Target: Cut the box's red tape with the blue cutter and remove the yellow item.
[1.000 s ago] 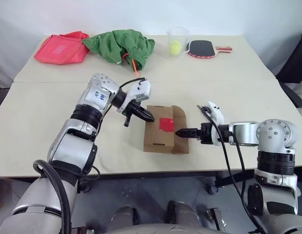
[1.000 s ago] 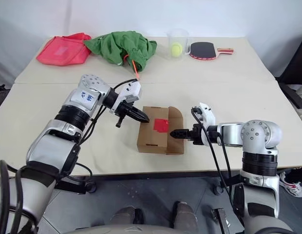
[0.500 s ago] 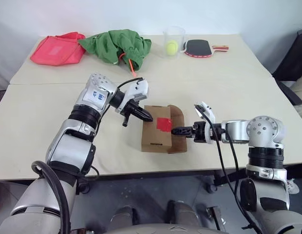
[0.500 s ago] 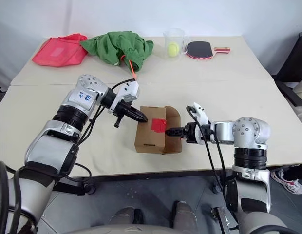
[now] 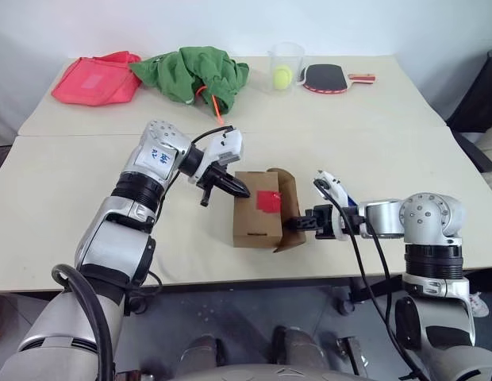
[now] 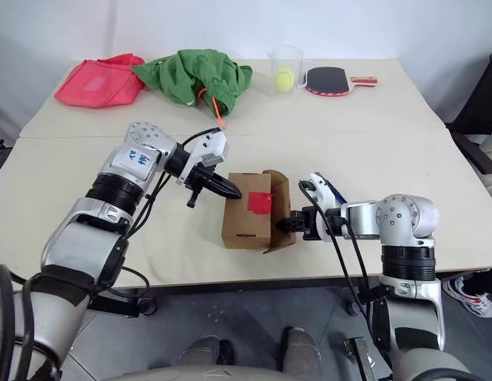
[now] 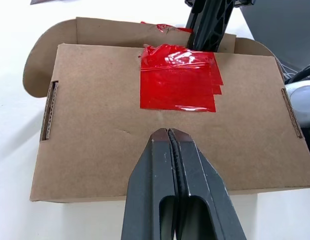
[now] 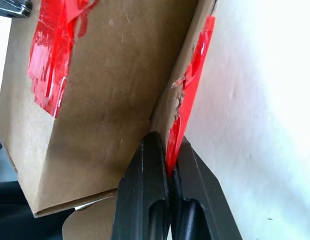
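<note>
The brown cardboard box (image 5: 256, 218) lies mid-table with the red tape (image 5: 270, 201) on its top. My left gripper (image 5: 241, 192) is shut, its tips resting on the box top (image 7: 95, 115) just short of the red tape (image 7: 177, 82). At the box's right end, my right gripper (image 5: 300, 225) is shut on the edge of the box's flap (image 5: 292, 197), which stands tilted away from the box. A torn strip of red tape (image 8: 192, 85) runs along that pinched edge. The blue cutter is partly hidden behind my right gripper. The yellow item is hidden.
At the far edge lie a pink-red bag (image 5: 95, 78), a green cloth (image 5: 194, 73) with a thin orange stick (image 5: 218, 107), a clear cup (image 5: 286, 57) holding a yellow-green ball (image 5: 285, 76), and a paddle (image 5: 329, 78). A seam crosses the table (image 5: 71, 136).
My right gripper has shut on the flap's edge, and the flap has swung outward from the box. The left gripper has stayed on the box top.
</note>
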### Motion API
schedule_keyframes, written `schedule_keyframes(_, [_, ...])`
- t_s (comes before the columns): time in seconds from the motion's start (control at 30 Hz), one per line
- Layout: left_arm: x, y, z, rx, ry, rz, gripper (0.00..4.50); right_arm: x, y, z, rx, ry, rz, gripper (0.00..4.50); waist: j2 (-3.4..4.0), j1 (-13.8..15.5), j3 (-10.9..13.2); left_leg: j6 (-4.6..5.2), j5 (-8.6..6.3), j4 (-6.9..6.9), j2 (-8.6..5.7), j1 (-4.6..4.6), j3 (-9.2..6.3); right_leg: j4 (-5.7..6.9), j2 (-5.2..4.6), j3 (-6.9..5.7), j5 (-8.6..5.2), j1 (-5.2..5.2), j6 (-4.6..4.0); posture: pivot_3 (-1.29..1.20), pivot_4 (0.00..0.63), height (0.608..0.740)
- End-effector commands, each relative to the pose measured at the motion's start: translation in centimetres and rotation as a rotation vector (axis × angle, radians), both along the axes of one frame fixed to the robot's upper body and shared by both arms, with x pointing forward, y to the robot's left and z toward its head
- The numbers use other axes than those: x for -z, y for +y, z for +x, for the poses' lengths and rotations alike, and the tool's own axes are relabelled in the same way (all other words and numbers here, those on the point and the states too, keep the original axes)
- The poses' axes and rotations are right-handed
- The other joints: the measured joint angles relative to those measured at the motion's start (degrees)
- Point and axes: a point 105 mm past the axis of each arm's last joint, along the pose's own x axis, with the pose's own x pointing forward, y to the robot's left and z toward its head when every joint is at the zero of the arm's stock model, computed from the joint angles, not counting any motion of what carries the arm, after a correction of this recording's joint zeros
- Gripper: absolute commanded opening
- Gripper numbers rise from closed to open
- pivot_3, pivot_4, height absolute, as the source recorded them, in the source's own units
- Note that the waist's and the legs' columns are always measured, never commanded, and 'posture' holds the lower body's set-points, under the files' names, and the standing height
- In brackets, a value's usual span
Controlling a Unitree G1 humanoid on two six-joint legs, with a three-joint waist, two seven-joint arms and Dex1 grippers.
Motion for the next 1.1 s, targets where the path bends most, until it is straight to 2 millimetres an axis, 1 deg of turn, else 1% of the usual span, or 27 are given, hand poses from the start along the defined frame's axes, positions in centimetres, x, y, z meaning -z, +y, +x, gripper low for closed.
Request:
schedule_keyframes(0.03, [1.8,0.4,-0.3,-0.011,0.047,0.037,0.00,-4.2,0.7,-0.1,-0.061,-0.157,0.021,0.04,0.01,-0.01,0.00,0.00,0.00,0.00,0.00,-0.01,0.00,0.00,0.00,0.00,0.00,-0.01,0.00,0.00,0.150,0.740])
schedule_keyframes(0.2, [2.0,0.7,-0.4,-0.019,0.052,0.034,0.00,-6.7,1.3,-0.2,-0.086,-0.250,0.001,0.04,0.01,-0.01,0.01,0.00,0.00,-0.01,0.01,-0.01,-0.02,-0.01,0.00,0.00,0.00,-0.02,0.00,0.00,0.150,0.740])
schedule_keyframes(0.3, [2.2,0.8,-0.5,-0.023,0.052,0.032,0.00,-7.5,1.8,-0.2,-0.097,-0.285,-0.025,0.04,0.01,0.08,0.01,0.00,0.00,0.00,0.01,-0.01,-0.03,-0.01,-0.01,0.01,0.00,-0.01,0.00,0.00,0.150,0.740])
schedule_keyframes(0.57, [2.4,0.8,-0.8,-0.026,0.056,0.028,0.00,-7.9,3.2,-1.1,-0.151,-0.337,-0.111,0.04,0.02,0.15,0.00,0.00,0.00,0.00,0.01,0.01,-0.03,0.00,-0.02,0.02,0.00,0.00,0.00,0.00,0.150,0.740])
schedule_keyframes(0.83, [2.4,0.8,-0.8,-0.040,0.058,0.017,0.00,-9.3,4.2,-1.7,-0.183,-0.400,-0.173,0.04,0.01,0.70,0.00,0.01,0.00,0.01,0.02,0.01,-0.02,-0.01,-0.03,0.03,0.00,0.00,0.01,0.00,0.150,0.740])
schedule_keyframes(1.1, [2.7,1.2,-0.7,-0.064,0.062,0.011,0.00,-10.8,5.0,-1.7,-0.155,-0.444,-0.187,0.04,0.04,1.65,-0.02,0.11,0.05,0.05,0.08,0.02,-0.02,-0.01,-0.14,0.10,0.01,0.04,0.01,0.00,0.150,0.740])
